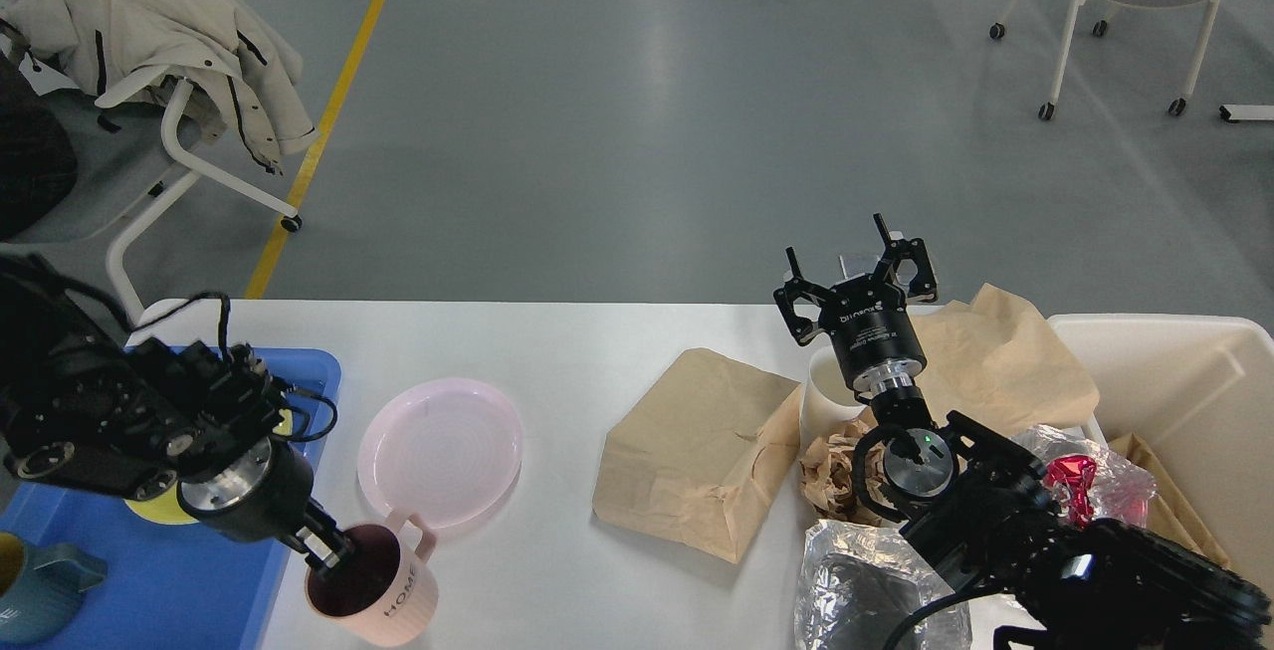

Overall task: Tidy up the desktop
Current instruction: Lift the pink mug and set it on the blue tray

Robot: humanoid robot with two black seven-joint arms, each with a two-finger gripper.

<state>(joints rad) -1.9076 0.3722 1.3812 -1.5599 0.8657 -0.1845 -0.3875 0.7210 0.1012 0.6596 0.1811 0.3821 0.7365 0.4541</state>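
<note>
Near left: left gripper (pixel 328 547) dipped into pink mug (pixel 373 585), fingers apparently pinching its rim, probably for transfer to blue tray (pixel 199 580) alongside. Near right: crumpled foil (pixel 856 585). Mid: pink plate (pixel 440 451), flattened brown bag (pixel 697 451), crumpled paper (pixel 831 466) loose on desktop (pixel 557 331), presumably awaiting the cream bin (pixel 1174 371) at right. Farther: right gripper (pixel 858 277) spread wide, empty, raised over white cup (pixel 826 396).

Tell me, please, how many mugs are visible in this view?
2: a pink mug held in the air by the left gripper, and a teal mug in the blue tray. The arms may hide others.
</note>
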